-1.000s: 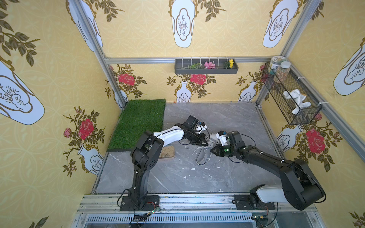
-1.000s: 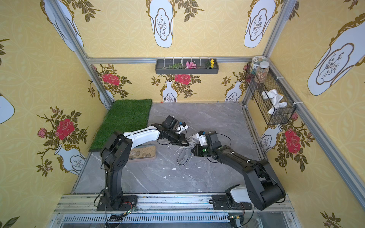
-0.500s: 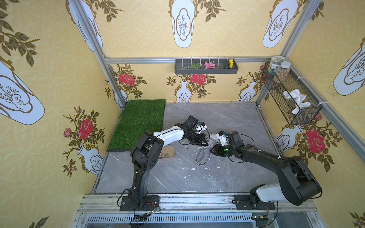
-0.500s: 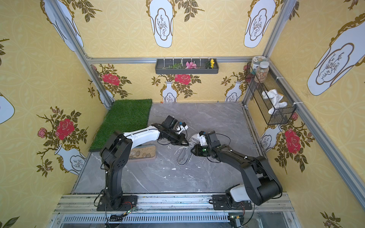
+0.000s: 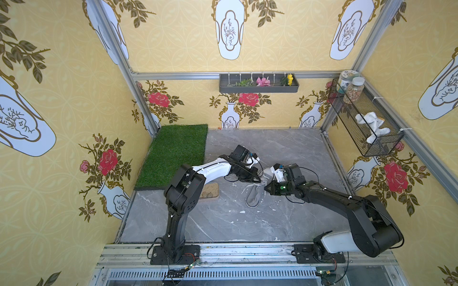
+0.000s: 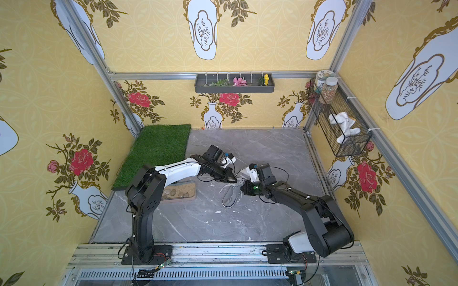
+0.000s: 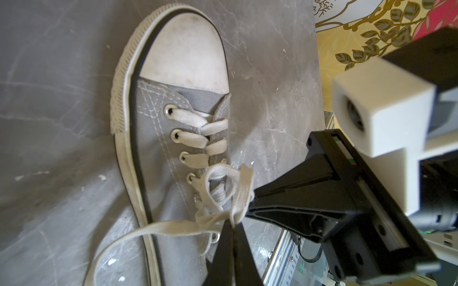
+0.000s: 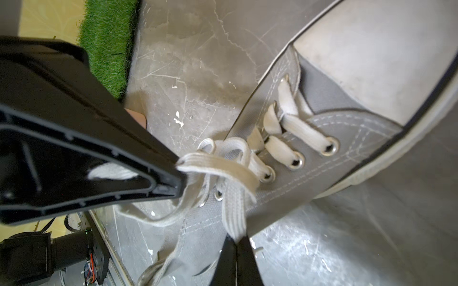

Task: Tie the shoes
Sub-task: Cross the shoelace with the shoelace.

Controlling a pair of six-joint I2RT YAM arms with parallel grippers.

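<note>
The shoes are one grey canvas sneaker [image 5: 254,196] [image 6: 230,195] with a white toe cap [image 7: 184,54], lying on the grey floor between my two arms. Its pale laces [image 7: 215,170] form a loose half-made knot over the upper eyelets. My left gripper [image 7: 233,224] [image 5: 259,180] is shut on a lace strand at the knot. My right gripper [image 8: 236,239] [image 5: 265,188] is shut on a flat lace loop [image 8: 234,213] pulled out from the knot. The two grippers' tips almost touch above the shoe's tongue. One long lace end [image 7: 148,232] trails over the side of the sneaker.
A tan tray of pebbles [image 5: 210,190] [image 6: 179,192] lies just left of the shoe, partly behind the left arm. A green grass mat [image 5: 176,152] covers the back left floor. A wire basket [image 5: 366,123] and a planter shelf [image 5: 257,85] hang on the walls.
The right arm's elbow has drawn slightly inward. Both grippers stay at the laces over the shoe, which has not moved.
</note>
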